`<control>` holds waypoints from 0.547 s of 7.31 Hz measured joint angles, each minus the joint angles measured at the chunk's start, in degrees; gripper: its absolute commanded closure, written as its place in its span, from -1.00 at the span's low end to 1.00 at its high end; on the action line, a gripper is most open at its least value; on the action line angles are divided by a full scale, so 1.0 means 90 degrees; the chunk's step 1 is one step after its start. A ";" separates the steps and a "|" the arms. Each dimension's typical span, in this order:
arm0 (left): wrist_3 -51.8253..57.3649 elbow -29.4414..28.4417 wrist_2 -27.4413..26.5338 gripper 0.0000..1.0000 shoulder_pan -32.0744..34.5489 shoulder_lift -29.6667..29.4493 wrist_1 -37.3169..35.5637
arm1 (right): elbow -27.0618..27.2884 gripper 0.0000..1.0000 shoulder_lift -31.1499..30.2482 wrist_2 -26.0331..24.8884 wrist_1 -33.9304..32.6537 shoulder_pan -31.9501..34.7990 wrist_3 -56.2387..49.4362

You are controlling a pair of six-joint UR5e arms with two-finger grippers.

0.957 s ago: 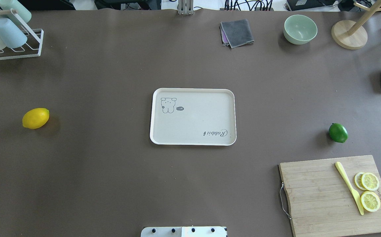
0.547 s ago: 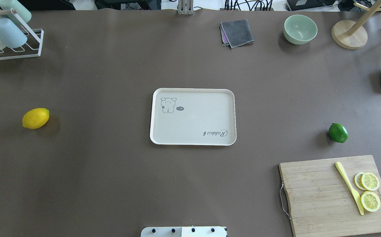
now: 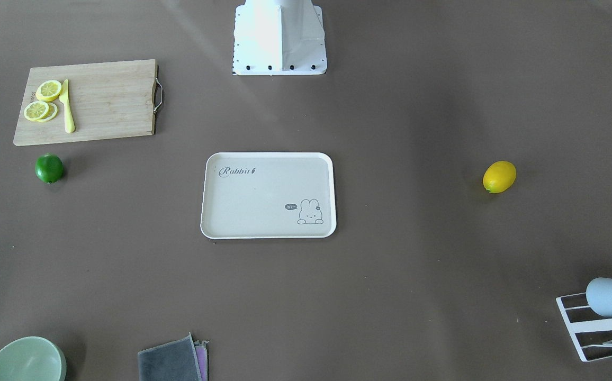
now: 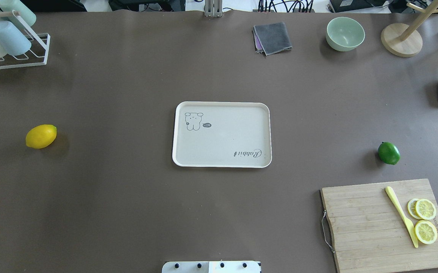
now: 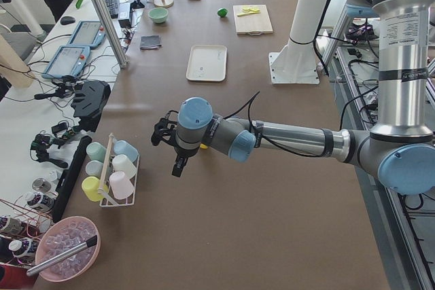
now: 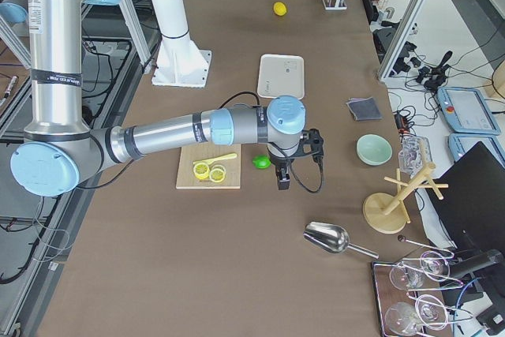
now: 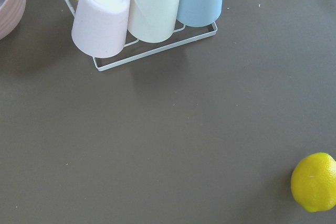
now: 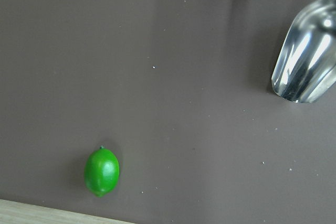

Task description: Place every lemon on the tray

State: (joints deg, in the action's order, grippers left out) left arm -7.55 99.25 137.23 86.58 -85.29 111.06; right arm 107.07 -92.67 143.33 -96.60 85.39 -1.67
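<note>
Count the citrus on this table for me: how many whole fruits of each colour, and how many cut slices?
yellow lemon: 1
green lemon: 1
lemon slices: 3
total: 5

Plainly a robotics lab dressed with kitchen props. Told by the jointed grey-and-blue arm [image 5: 292, 139] carrying the left gripper [image 5: 177, 166], and by the white pedestal [image 5: 293, 59] back toward that arm's base, bolted to a table [image 5: 272, 236] under a brown sheet. Told also by the side bench out past that gripper: touch-screen pendants [image 5: 62, 62], a keyboard [image 5: 110, 1], loose cables [image 5: 58, 89], an aluminium frame post [image 5: 102, 15]. Beyond the right gripper [image 6: 282, 179], the same pendants again. Close around that gripper, staged kitchenware only: cutting board [image 6: 189, 179], steel scoop [image 6: 330, 237], mint bowl [image 6: 373, 149].
</note>
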 measured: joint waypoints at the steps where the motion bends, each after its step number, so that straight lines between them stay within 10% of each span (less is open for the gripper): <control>1: -0.0007 -0.0222 -0.0007 -0.96 -0.0025 -0.0012 0.0250 | -0.0042 -1.00 -0.0006 -0.0008 0.0298 -0.0230 0.0053; 4: -0.0211 -0.0765 -0.0029 -0.96 -0.0062 -0.0087 0.0972 | -0.0099 -1.00 -0.0024 -0.0201 0.1178 -0.1002 0.1186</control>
State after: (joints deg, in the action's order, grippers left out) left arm -9.46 92.37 136.97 86.02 -86.08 119.81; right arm 106.18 -92.89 141.51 -86.00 76.37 9.01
